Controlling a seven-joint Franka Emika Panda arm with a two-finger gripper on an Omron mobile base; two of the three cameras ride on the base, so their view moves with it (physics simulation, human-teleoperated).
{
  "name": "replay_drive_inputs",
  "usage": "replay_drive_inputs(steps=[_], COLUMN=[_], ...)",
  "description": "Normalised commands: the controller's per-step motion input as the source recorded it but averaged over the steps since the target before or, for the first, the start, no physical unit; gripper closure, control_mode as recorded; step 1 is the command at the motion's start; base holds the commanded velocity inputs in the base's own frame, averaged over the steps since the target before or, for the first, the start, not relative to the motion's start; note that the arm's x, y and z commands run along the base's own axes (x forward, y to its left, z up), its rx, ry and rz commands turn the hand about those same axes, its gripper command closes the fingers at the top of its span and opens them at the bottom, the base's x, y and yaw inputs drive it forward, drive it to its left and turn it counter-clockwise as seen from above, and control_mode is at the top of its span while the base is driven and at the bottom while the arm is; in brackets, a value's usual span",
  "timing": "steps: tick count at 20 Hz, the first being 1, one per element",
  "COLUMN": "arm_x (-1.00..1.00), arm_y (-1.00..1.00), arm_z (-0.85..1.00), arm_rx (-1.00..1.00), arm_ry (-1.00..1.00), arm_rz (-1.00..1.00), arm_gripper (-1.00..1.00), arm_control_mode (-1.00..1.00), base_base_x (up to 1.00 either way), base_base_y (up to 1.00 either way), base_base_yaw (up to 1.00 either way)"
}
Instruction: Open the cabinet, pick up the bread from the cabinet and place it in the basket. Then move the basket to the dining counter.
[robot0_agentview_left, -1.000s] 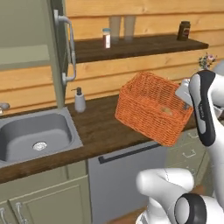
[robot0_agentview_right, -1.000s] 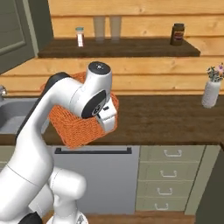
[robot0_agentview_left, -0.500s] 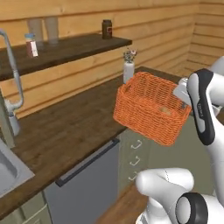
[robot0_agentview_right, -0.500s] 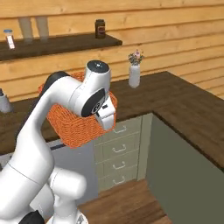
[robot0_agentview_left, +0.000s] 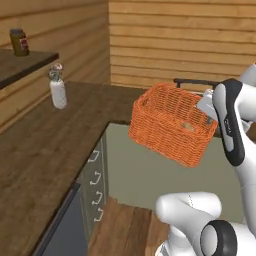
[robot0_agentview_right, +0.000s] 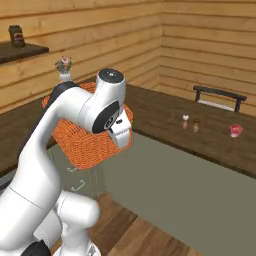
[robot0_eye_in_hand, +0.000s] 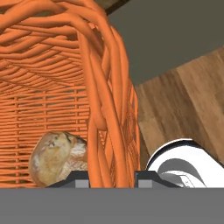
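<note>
Between end effector (robot0_eye_in_hand: 111, 177) fingertips, basket (robot0_eye_in_hand: 57, 78) rim; bread (robot0_eye_in_hand: 57, 157) inside.

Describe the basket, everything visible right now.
The basket is orange woven mesh, rectangular, with slightly flared sides and a thick braided rim. It hangs tilted in the air, carried above the floor gap between the counters and touching no surface. In the hand view the gripper has its jaws on either side of one wall at the rim. The bread, a browned crusty piece, lies inside against the bottom.
</note>
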Motion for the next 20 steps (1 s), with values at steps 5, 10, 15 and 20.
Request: replay_drive_inputs(steps=[5,10,15,20], arm_x=[0.00,0.00,0.00,0.00], arm_y=[0.00,0.00,0.00,0.00], arm_z=[0.00,0.00,0.00,0.00], arm_rx=[0.00,0.00,0.00,0.00], arm_ry=[0.00,0.00,0.00,0.00], arm_rz=[0.00,0.00,0.00,0.00], arm_gripper=[1.00,1.00,1.00,1.00], arm_control_mode=[1.00,1.00,1.00,1.00], base_base_x=[0.65,0.66,0.75,0.73], base_base_y=[0.19,0.49,0.36,0.04], base_base_yaw=[-0.67,-0.38,-0.22,-0.02])
